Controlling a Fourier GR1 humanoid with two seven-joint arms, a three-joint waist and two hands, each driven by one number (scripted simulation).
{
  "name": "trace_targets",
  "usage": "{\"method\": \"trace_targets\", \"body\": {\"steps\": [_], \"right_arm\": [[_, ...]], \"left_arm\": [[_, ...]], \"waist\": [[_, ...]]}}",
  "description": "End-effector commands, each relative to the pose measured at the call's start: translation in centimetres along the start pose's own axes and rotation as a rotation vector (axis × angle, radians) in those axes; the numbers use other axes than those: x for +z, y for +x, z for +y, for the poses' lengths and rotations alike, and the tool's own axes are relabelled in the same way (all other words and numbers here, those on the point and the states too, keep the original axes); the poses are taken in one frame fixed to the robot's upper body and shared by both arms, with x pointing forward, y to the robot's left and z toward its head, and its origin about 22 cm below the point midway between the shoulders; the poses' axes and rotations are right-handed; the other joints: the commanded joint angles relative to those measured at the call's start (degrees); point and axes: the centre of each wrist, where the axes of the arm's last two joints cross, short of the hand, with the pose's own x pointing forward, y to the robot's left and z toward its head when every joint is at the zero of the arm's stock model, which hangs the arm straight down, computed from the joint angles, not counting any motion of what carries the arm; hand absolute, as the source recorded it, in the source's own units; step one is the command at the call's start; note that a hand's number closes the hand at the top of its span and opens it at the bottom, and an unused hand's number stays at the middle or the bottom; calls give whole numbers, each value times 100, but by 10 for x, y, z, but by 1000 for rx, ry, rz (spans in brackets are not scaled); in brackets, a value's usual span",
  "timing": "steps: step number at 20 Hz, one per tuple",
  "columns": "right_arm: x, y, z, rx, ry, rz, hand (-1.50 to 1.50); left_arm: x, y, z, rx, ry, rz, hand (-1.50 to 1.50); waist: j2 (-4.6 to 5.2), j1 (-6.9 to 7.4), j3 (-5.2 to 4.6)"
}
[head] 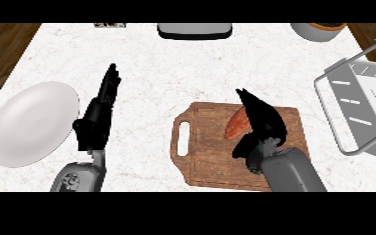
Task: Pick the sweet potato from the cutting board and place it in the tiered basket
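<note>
I see my right hand (262, 125) at the sweet potato (235, 124), fingers curled over it; tiered basket (328, 99) at the counter's (183, 64) right edge.

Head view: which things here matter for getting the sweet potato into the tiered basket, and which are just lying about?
For the job: sweet potato; cutting board under it; tiered basket at the right edge; right hand at the sweet potato.

Lying about: white plate; grey appliance; bowl; left hand, resting open at left.
</note>
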Motion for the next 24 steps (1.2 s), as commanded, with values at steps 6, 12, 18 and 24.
{"method": "trace_targets", "body": {"steps": [6,12,18,24], "right_arm": [[-13,-5,14,130,-175,-49,150],[-12,1,2,113,-270,-26,150],[47,-128,24,333,-25,12,150],[106,-201,-52,380,-167,51,150]], "left_arm": [[-6,-2,10,-14,8,9,0],[28,-6,20,-10,-12,0,0],[12,-1,3,-11,35,31,0],[1,3,14,-5,33,6,0]], "waist": [[1,3,-1],[-10,19,-1],[-53,-262,-3],[-26,-190,-3]]}}
